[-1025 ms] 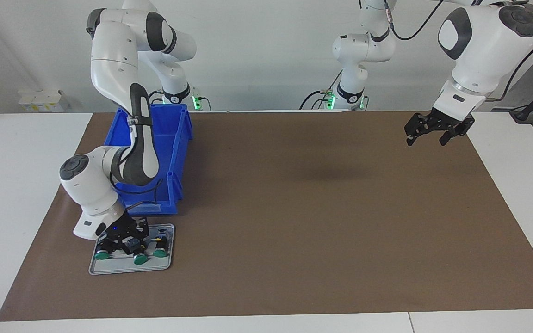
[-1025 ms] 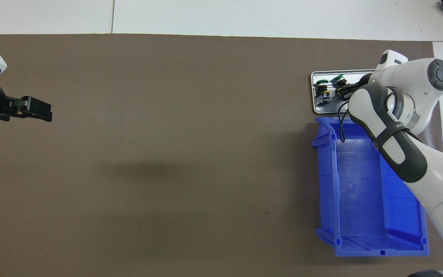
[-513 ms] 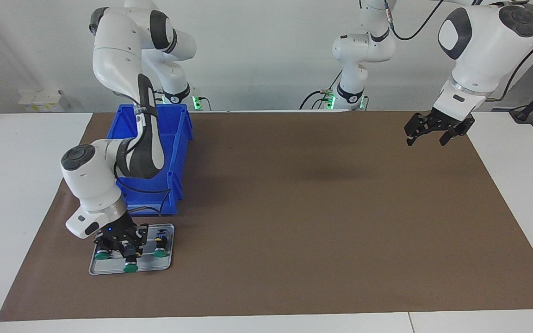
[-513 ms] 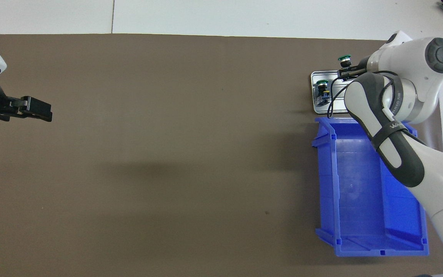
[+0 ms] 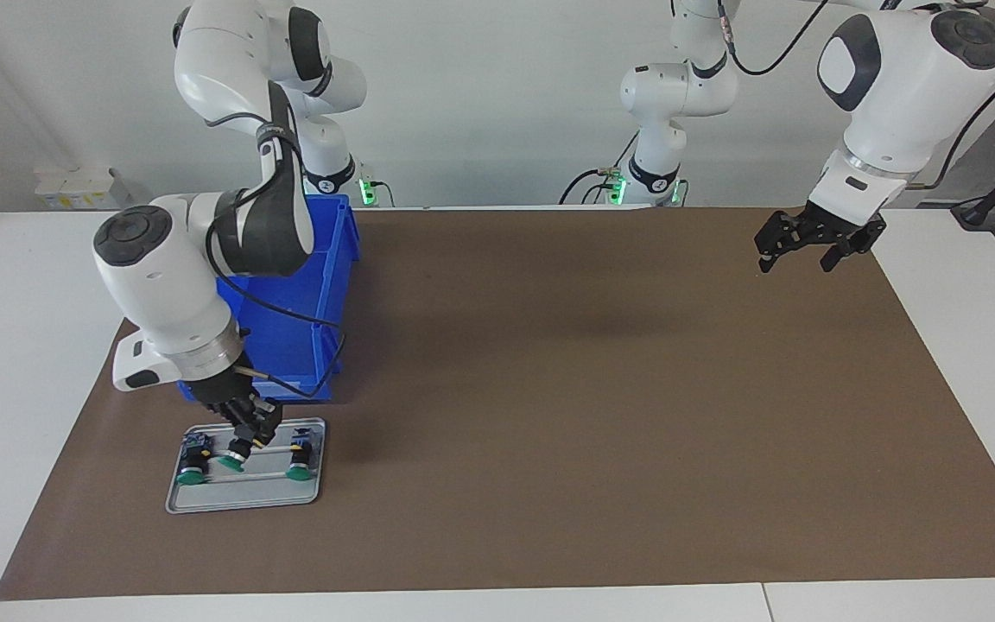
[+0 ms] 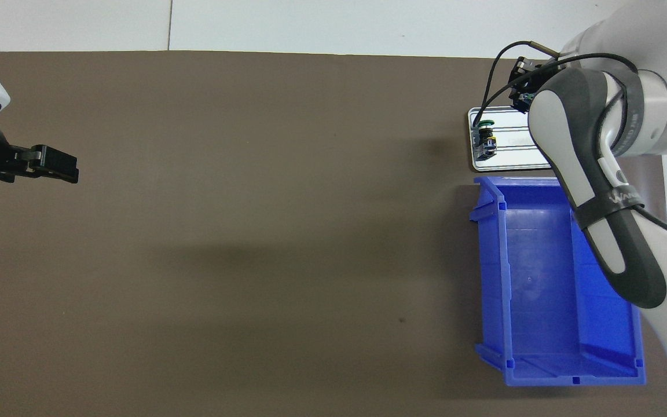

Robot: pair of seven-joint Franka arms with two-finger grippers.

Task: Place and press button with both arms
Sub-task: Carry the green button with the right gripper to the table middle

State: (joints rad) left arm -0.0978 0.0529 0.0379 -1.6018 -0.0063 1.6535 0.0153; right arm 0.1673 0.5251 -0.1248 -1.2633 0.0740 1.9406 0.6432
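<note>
Right gripper (image 5: 243,445) clamps a button (image 5: 232,461), raised over the tray (image 5: 243,497) at the mat's (image 5: 592,389) corner; left gripper (image 5: 795,252) waits, fingers spread, over the mat's edge.

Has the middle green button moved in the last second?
Yes. The right gripper has lifted the middle button off the metal tray; the other two stay put.

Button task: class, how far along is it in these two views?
Done: the right gripper is shut on one button, raised just over the tray. In hand: taking it away; two other buttons lie on the tray. Left: setting it on the mat and pressing it; the left gripper waits open over the mat.
</note>
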